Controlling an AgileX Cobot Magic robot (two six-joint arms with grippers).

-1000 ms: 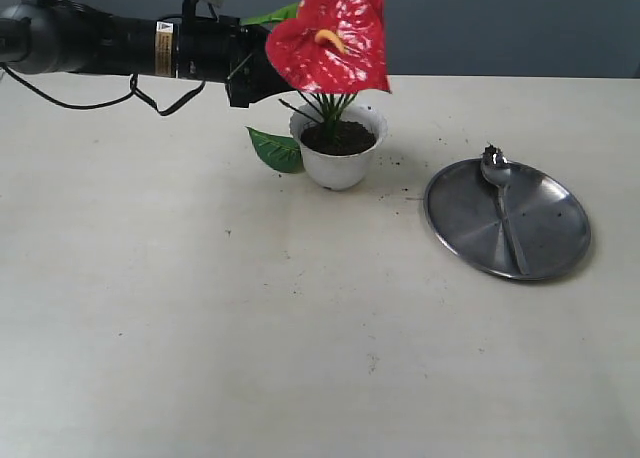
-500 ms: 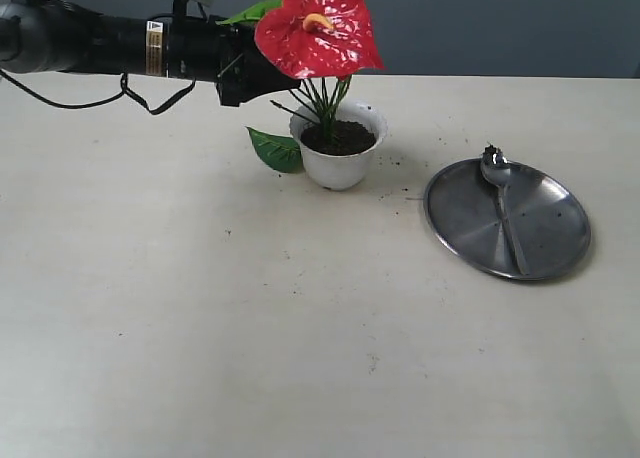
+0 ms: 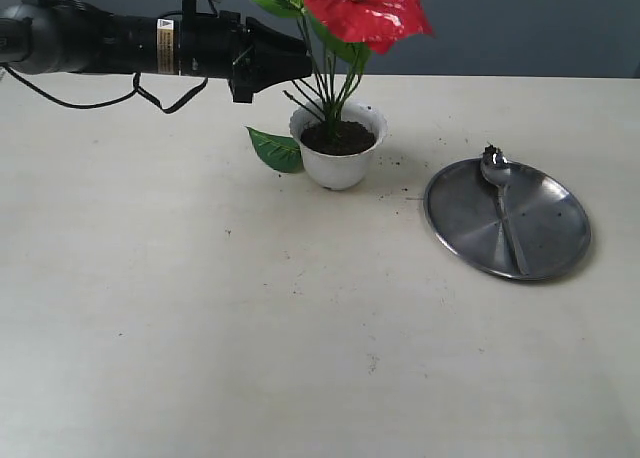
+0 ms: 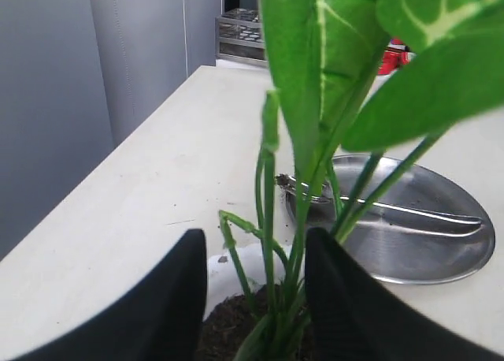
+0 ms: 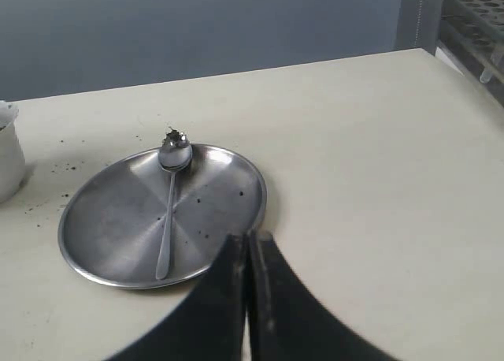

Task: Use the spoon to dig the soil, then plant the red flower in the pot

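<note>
The red flower (image 3: 368, 13) stands nearly upright with its stems in the soil (image 3: 340, 136) of the white pot (image 3: 340, 163). One green leaf (image 3: 275, 150) hangs down to the table beside the pot. My left gripper (image 3: 305, 63) reaches in from the left at stem height. In the left wrist view its jaws (image 4: 256, 243) stand apart around the green stems (image 4: 269, 219), with a gap on one side, above the soil (image 4: 228, 329). The spoon (image 3: 503, 203) lies on the steel plate (image 3: 545, 248), soil crumbs on its bowl. My right gripper (image 5: 248, 239) is shut and empty near the plate's rim (image 5: 102, 227).
Soil crumbs are scattered on the table between pot and plate (image 3: 400, 163). A rack (image 5: 480, 30) stands at the table's far end beyond the plate. The pot's edge (image 5: 6, 152) shows in the right wrist view.
The bloom has swung from leaning against my left gripper to standing upright, higher and further right. The left jaws have narrowed around the stems. Spoon, plate and right gripper have not moved.
</note>
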